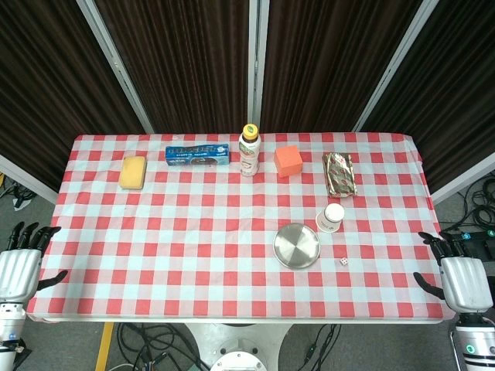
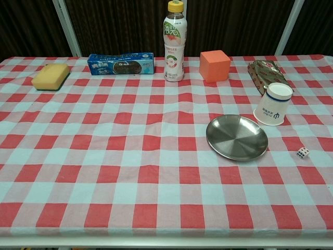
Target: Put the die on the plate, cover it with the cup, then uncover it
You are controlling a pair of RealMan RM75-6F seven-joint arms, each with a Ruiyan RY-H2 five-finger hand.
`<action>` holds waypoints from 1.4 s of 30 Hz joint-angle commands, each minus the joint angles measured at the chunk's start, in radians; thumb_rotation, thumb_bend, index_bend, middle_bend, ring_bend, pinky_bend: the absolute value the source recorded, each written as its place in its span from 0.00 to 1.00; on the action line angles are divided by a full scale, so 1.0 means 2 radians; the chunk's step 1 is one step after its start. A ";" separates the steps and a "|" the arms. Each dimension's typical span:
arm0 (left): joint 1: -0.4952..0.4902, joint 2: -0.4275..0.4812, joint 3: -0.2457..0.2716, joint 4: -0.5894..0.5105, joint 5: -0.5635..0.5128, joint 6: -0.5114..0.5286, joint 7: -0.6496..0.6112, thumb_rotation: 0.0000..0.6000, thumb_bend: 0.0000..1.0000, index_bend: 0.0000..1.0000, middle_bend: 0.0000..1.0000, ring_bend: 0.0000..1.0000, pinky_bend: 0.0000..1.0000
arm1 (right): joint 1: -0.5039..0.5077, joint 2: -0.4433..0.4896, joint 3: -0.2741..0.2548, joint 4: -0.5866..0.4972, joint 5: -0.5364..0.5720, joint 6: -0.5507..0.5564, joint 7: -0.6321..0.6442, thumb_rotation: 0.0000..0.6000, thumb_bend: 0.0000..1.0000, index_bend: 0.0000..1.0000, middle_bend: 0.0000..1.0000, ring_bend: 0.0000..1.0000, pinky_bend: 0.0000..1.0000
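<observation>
A small white die [image 1: 343, 263] [image 2: 302, 152] lies on the checked cloth just right of a round metal plate [image 1: 296, 246] [image 2: 237, 137]. A white paper cup [image 1: 332, 217] [image 2: 272, 104] stands upside down behind the plate, a little to its right. My left hand [image 1: 22, 264] hangs off the table's left front corner, fingers apart and holding nothing. My right hand [image 1: 461, 277] hangs off the right front corner, likewise open and empty. Both hands are far from the die. Neither hand shows in the chest view.
Along the back stand a yellow sponge [image 1: 133, 171], a blue box [image 1: 197, 155], a drink bottle [image 1: 249, 151], an orange cube [image 1: 288, 161] and a shiny foil packet [image 1: 339, 173]. Red-and-white cloth covers the table [image 1: 193, 255].
</observation>
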 commanded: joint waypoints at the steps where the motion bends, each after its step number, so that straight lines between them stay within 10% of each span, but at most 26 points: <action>1: 0.000 -0.006 -0.001 0.004 0.003 0.001 -0.001 1.00 0.00 0.18 0.20 0.10 0.05 | 0.001 0.001 0.000 -0.002 0.001 -0.003 0.002 1.00 0.10 0.21 0.32 0.17 0.27; 23: -0.010 -0.003 0.001 0.003 0.000 -0.020 -0.011 1.00 0.00 0.18 0.20 0.10 0.05 | 0.128 -0.081 -0.003 0.079 0.004 -0.203 -0.037 1.00 0.27 0.43 0.45 0.31 0.42; 42: -0.009 -0.002 0.006 0.005 -0.012 -0.035 -0.018 1.00 0.00 0.18 0.20 0.10 0.05 | 0.162 -0.207 -0.019 0.209 0.007 -0.227 -0.081 1.00 0.21 0.48 0.43 0.31 0.43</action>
